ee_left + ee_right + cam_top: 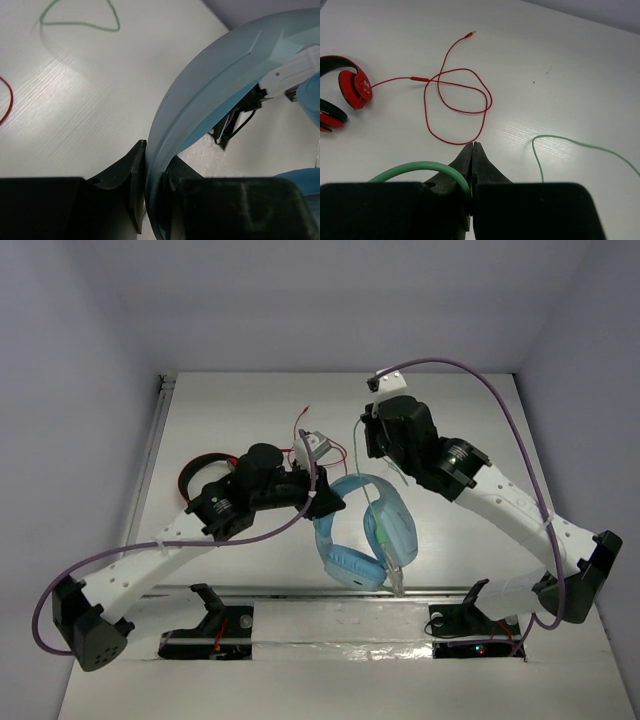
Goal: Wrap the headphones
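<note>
Two pairs of headphones were seen, one on the white table (pixel 250 405) and one held above it. The light blue headphones (pixel 352 562) were found near the middle, toward 6 o'clock, between the two arms, with the ear cups close to the near edge. Their headband was clamped tightly between the fingers of the left gripper (pixel 156 161), which was placed at 9 o'clock of them. The red-and-black headphones (pixel 351 86) were lying further toward 9 o'clock, apart from the blue pair, and in the top view they were covered in large part by the left arm.

Two cables were counted. The pale green cable (pixel 420 164) was pinched by the right gripper (pixel 472 148), the jaws being closed on it; another part of it was lying loose on the table at 3 o'clock of this gripper. The red cable (pixel 457 97) was spread in loops at 9 o'clock of the same gripper, with one end joined to the red-and-black headphones.
</note>
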Controlling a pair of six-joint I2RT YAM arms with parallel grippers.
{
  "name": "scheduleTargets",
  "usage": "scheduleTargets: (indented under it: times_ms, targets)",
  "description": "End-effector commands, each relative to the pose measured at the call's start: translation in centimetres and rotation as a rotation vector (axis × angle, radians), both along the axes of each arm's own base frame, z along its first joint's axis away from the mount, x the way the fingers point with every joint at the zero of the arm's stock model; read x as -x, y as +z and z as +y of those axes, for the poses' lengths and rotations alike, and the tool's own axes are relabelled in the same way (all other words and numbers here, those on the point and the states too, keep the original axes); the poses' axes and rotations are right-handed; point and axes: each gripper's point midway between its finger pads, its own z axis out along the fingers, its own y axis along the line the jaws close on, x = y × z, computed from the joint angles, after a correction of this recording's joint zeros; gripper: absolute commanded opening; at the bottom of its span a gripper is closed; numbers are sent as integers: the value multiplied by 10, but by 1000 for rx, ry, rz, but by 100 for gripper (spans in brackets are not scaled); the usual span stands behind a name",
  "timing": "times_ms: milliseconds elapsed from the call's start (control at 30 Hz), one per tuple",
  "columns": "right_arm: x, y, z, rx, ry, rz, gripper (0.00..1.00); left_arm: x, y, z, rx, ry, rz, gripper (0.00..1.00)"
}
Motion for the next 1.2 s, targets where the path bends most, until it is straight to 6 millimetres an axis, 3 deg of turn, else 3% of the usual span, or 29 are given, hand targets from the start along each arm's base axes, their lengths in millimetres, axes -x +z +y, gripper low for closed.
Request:
scheduleTargets:
  times_ms: [0, 200, 333, 433, 533, 567, 600, 667, 700, 800, 833, 900, 967, 1000, 1033, 1133, 1167]
  targets:
    - [-1, 27, -3, -135, -20, -72, 0, 17, 76, -7, 235, -68, -98, 0]
    - [4, 30, -16, -216, -36, -87, 0, 14, 103, 5, 265, -5, -152, 0]
    - [16, 18, -9, -269, 18, -66, 0, 15, 128, 11, 344, 29, -186, 0]
    - [29, 25, 2, -356, 107, -78, 11, 14, 148, 14, 424, 58, -210, 0]
    - [42, 21, 13, -418, 199, -82, 30, 11, 166, 18, 485, 90, -227, 0]
    - [47, 30, 15, -453, 231, -109, 34, 11, 171, 19, 503, 97, -231, 0]
    - [53, 20, 21, -455, 275, -90, 41, 10, 178, 19, 529, 107, -232, 0]
    - [59, 21, 27, -484, 324, -104, 48, 10, 189, 21, 557, 115, -235, 0]
    - [60, 7, 28, -473, 332, -87, 50, 8, 192, 21, 567, 130, -228, 0]
    - [67, 10, 33, -511, 385, -126, 51, 3, 204, 28, 585, 181, -236, 0]
    - [71, -7, 33, -505, 400, -107, 51, 2, 208, 31, 587, 195, -240, 0]
    - [75, -8, 33, -527, 421, -128, 51, 0, 218, 38, 590, 233, -248, 0]
    - [80, -21, 37, -527, 453, -108, 52, 0, 232, 43, 606, 251, -266, 0]
    - [83, -24, 39, -530, 474, -103, 52, -3, 228, 42, 583, 266, -254, 0]
    - [86, -34, 42, -528, 492, -81, 51, -3, 239, 46, 594, 274, -264, 0]
    - [103, -36, 53, -569, 608, -80, 51, -6, 239, 44, 559, 286, -253, 0]
    - [106, -41, 56, -577, 633, -78, 51, -5, 248, 46, 574, 284, -264, 0]
